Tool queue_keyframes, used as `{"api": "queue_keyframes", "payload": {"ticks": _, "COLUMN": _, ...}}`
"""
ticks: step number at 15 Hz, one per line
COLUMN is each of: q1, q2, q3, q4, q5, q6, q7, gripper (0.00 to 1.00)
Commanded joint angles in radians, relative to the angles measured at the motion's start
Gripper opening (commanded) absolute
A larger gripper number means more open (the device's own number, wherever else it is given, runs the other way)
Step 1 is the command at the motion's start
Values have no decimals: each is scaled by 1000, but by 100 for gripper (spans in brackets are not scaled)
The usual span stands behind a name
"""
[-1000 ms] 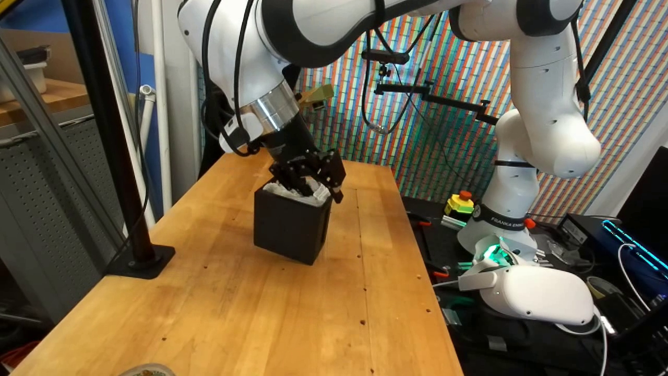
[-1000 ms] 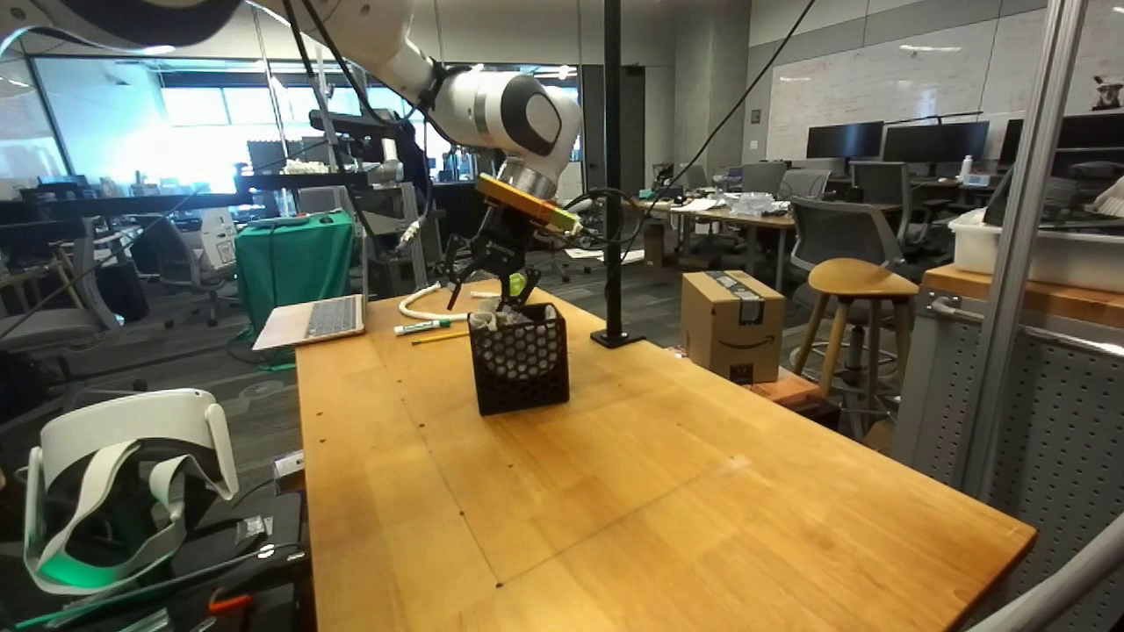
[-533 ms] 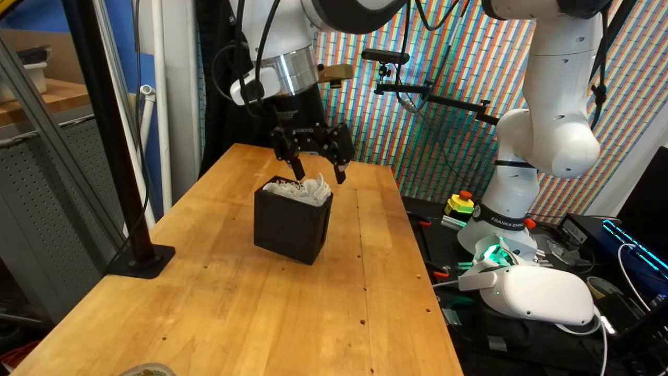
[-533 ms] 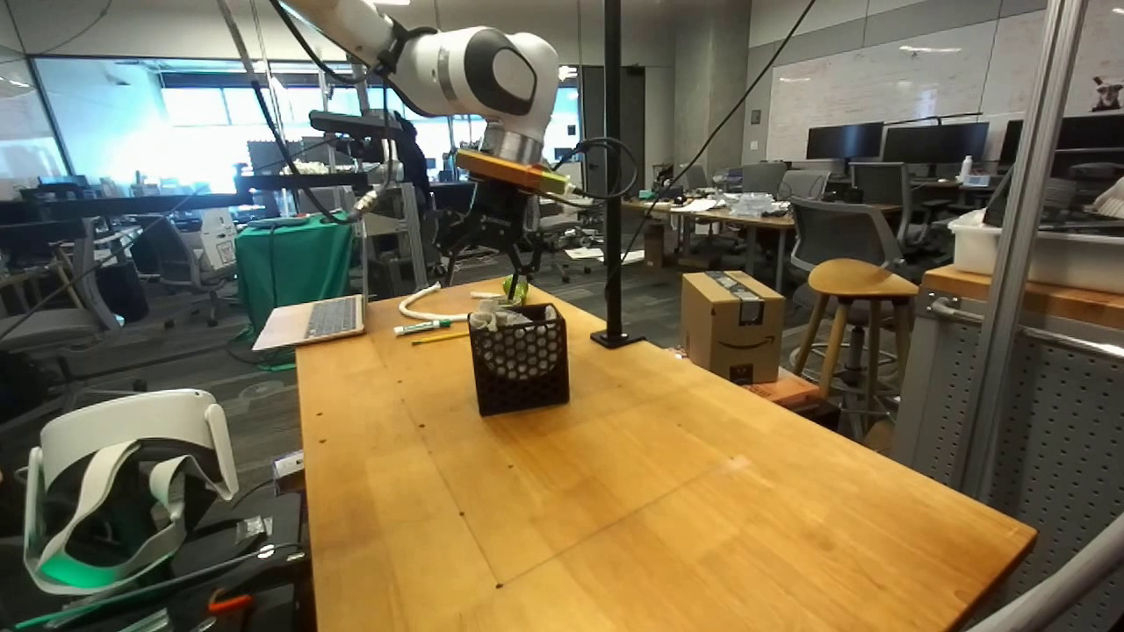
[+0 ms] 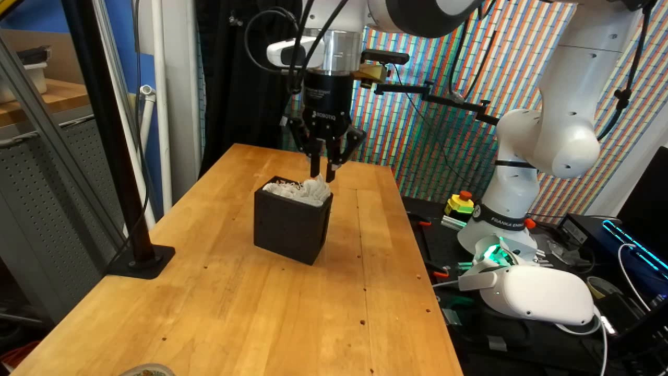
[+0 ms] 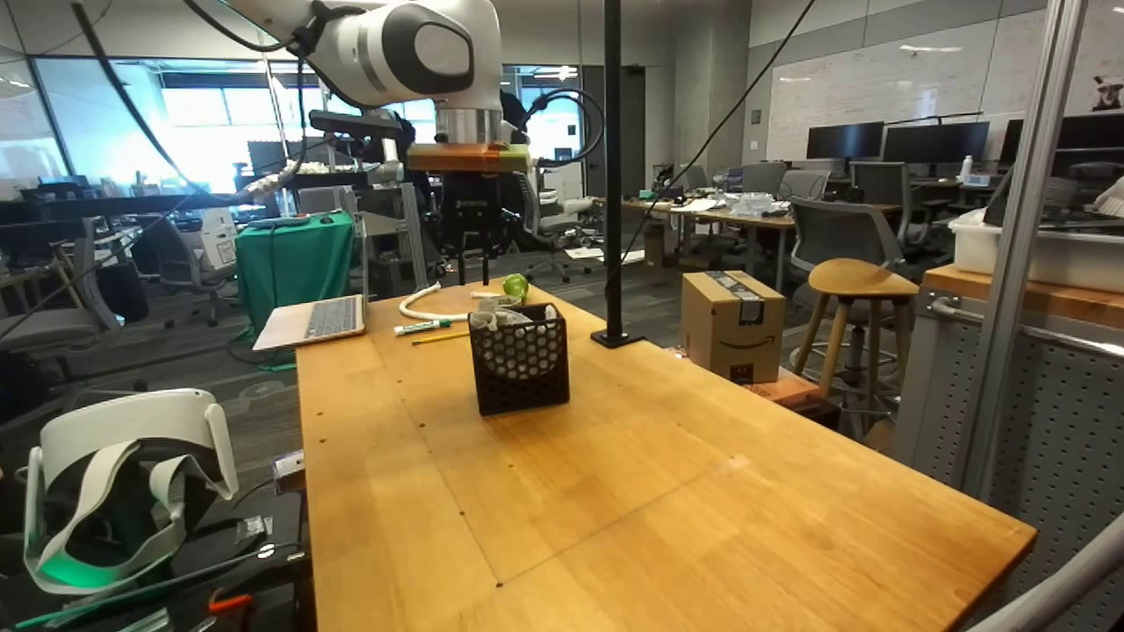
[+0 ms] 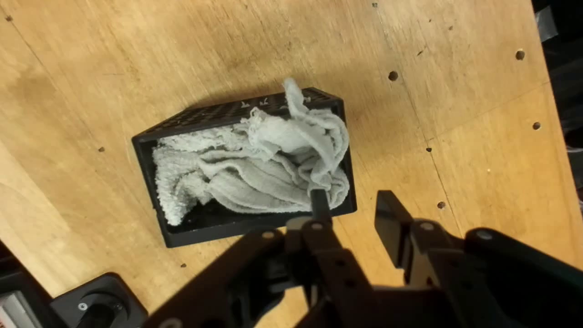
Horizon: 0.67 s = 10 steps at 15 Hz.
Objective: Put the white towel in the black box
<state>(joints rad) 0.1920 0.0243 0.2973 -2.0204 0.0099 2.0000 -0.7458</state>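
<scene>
White towel (image 7: 255,177). Plain cloth, off-white, shading to pale grey in the creases. Condition: crumpled and bunched. Location: inside the black box (image 5: 287,230), filling most of its mouth and heaped a little above its rim.

Surface: coarse, nubby pile at one end of the black box; long, smoother ridges across its middle; thick rolled folds stacked at its opposite end. A ragged, fluffy edge lies near the perforated wall of the black box, and a narrow end of cloth extends past the rim on that side. Along the facing wall, a dark strip of interior shows beside the cloth. In an exterior view, pale fabric shows behind the upper holes of the black box, its lower edge curved.

Black box: rectangular, upright on the wooden table (image 5: 235,324).

Gripper (image 7: 353,199): black, Robotiq, pointing down above the black box, near its end with the stacked folds. Jaws partly parted, table wood visible between them; in an exterior view a gap separates them from the towel.

Near the black box, in an exterior view: green-and-white marker (image 6: 422,327), thin yellow stick (image 6: 441,337), white cord (image 6: 430,317), green rounded item (image 6: 515,286). Well apart from it: laptop (image 6: 325,320).
</scene>
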Motion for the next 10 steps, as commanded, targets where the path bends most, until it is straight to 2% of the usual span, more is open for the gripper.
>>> {"api": "queue_keyframes", "payload": {"ticks": 1, "q1": 26, "q2": -122, "q3": -15, "q4": -170, "q5": -5, "q6": 145, "q7": 11, "gripper": 5}}
{"api": "queue_keyframes", "payload": {"ticks": 4, "q1": 44, "q2": -164, "q3": -15, "q4": -255, "q5": -6, "q6": 261, "q7": 39, "gripper": 0}}
{"api": "queue_keyframes", "payload": {"ticks": 6, "q1": 56, "q2": -178, "q3": -12, "q4": -297, "q5": -20, "q6": 334, "q7": 66, "gripper": 4}}
{"api": "queue_keyframes", "payload": {"ticks": 10, "q1": 76, "q2": -177, "q3": -9, "q4": -341, "q5": -76, "q6": 424, "q7": 119, "gripper": 5}}
